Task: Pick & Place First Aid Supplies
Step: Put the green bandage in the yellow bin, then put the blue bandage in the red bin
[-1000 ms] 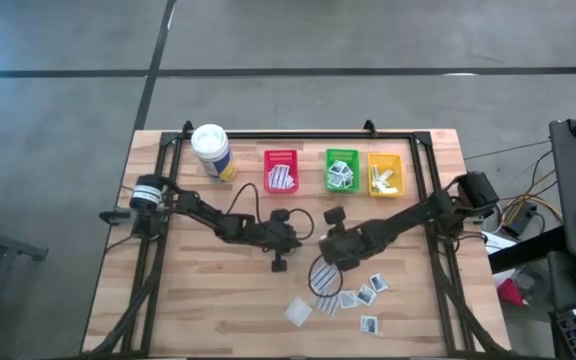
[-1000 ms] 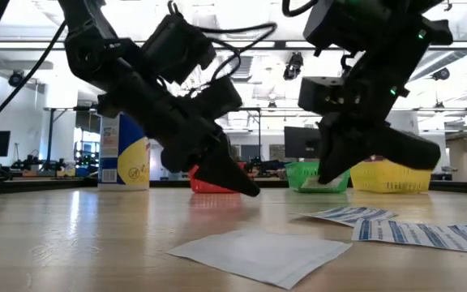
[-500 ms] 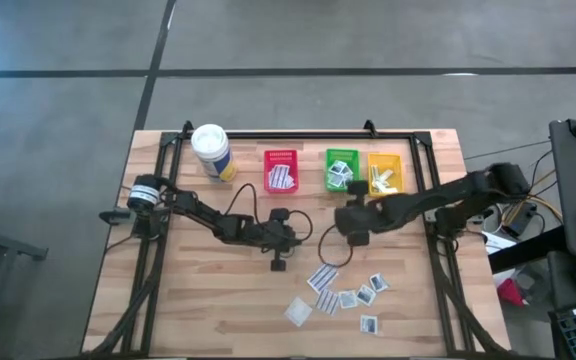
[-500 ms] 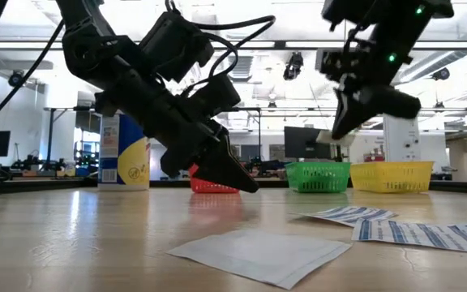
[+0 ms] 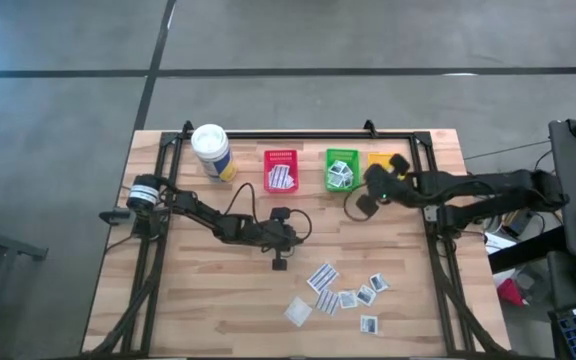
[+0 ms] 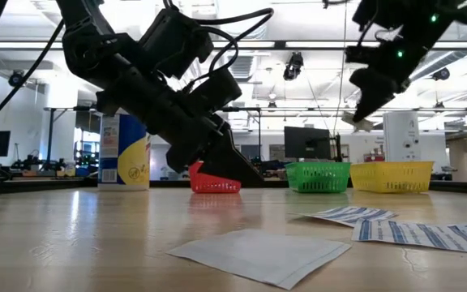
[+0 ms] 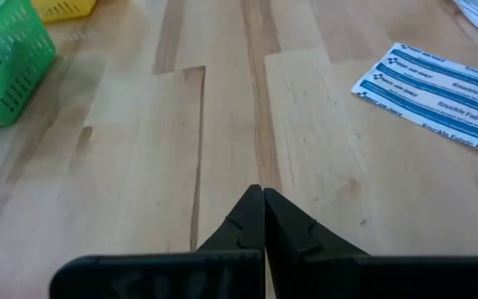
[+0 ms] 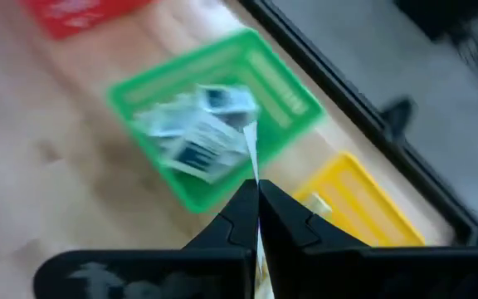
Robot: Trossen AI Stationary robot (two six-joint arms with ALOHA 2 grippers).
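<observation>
Several small white first aid packets (image 5: 348,298), some with blue print, lie flat on the wooden table near its front right. A striped one (image 7: 438,91) shows in the left wrist view. More packets lie in the red bin (image 5: 281,171) and the green bin (image 5: 341,170). My right gripper (image 5: 372,178) hangs high over the gap between the green bin and the yellow bin (image 5: 388,158), shut on one white packet (image 8: 252,145). My left gripper (image 5: 302,238) is shut and empty. It points toward the table's right, low over the middle of the table (image 7: 263,195). My right gripper pinches one white packet between its two fingers (image 8: 241,212). The packet is seen edge-on, and its free end (image 8: 251,137) sticks out past the fingertips. The fingers slant down toward the bins at the far edge. The packet is lifted clear, high above the bins (image 6: 355,119).
A white canister with a yellow label (image 5: 211,151) stands at the far left of the table. The three bins stand in a row along the far edge. A black frame (image 5: 298,133) rims the table's far side. Bare wood lies left of the loose packets.
My right gripper has risen from just over the loose packets and gone toward the far right, to above the green and yellow bins. It rolled on the way and carried the white packet with it. The loose packets have kept their places.
</observation>
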